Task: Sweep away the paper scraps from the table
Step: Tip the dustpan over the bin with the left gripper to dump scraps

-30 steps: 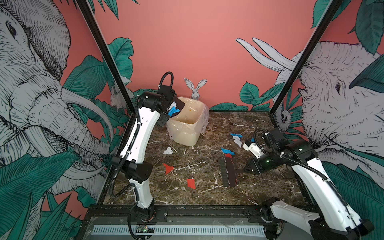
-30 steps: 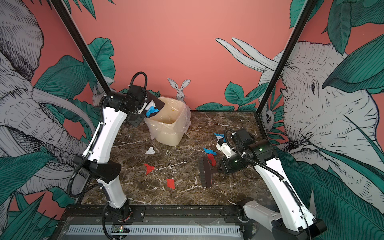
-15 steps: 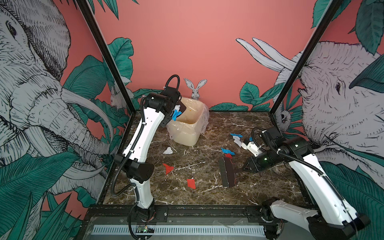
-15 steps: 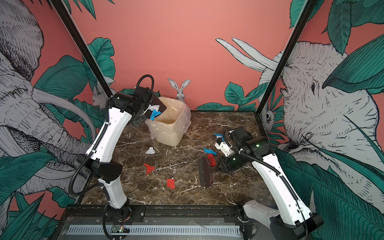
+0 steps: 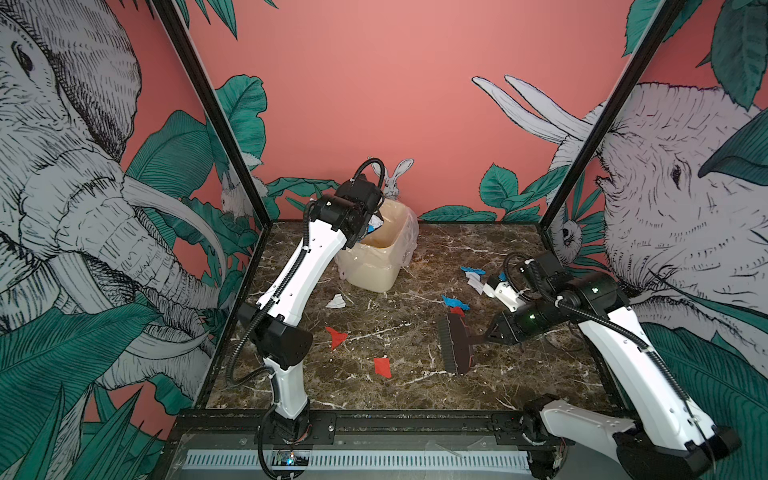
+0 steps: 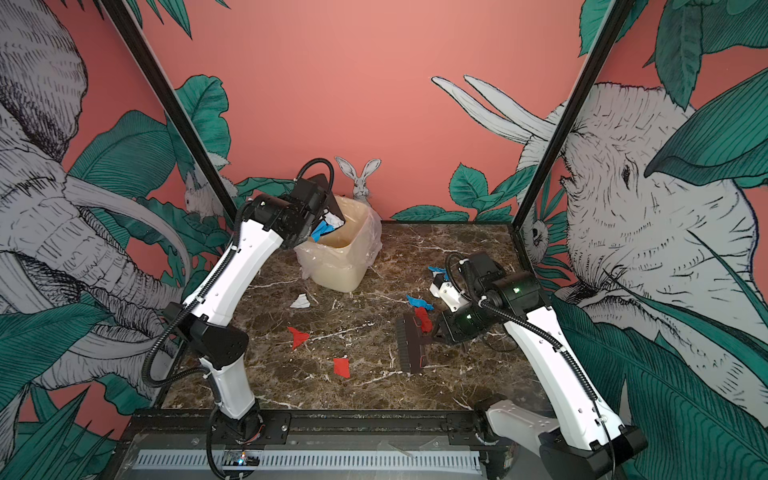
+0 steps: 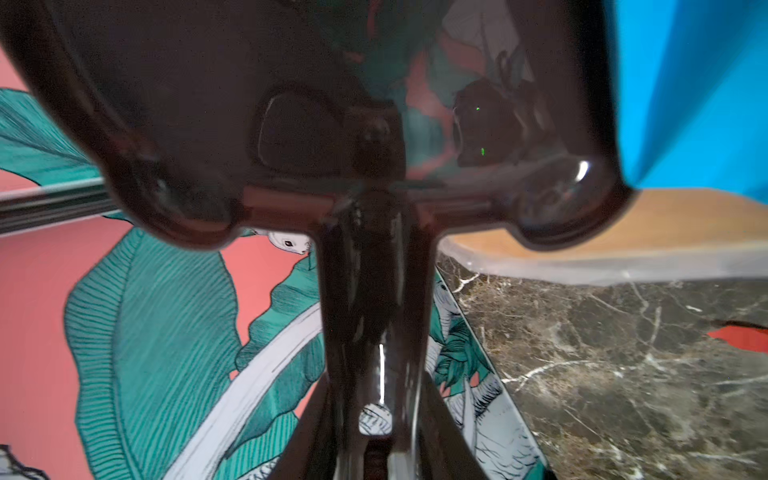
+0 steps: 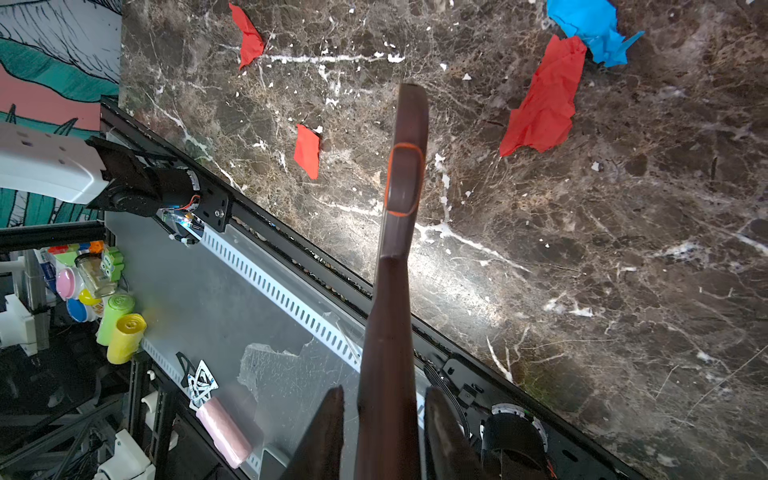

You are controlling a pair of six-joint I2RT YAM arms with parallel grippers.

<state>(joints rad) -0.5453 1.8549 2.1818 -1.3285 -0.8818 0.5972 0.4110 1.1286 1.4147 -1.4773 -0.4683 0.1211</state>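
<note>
The dark marble counter [image 5: 519, 374] carries a lined bin [image 5: 382, 266]. Above the bin's rim the left hand [image 7: 376, 432], arm stretched high, is clenched on the handle of a dustpan [image 6: 332, 203] tipped toward its mouth, blue and white paper at the lip. Right of the bin, nearer the front, the right hand [image 8: 384, 411] grasps a brush [image 5: 455, 349] held low. Scraps [image 5: 382, 368] lying before the bin look featherlight and creased: best pushed with bristles, not pinched.
</note>
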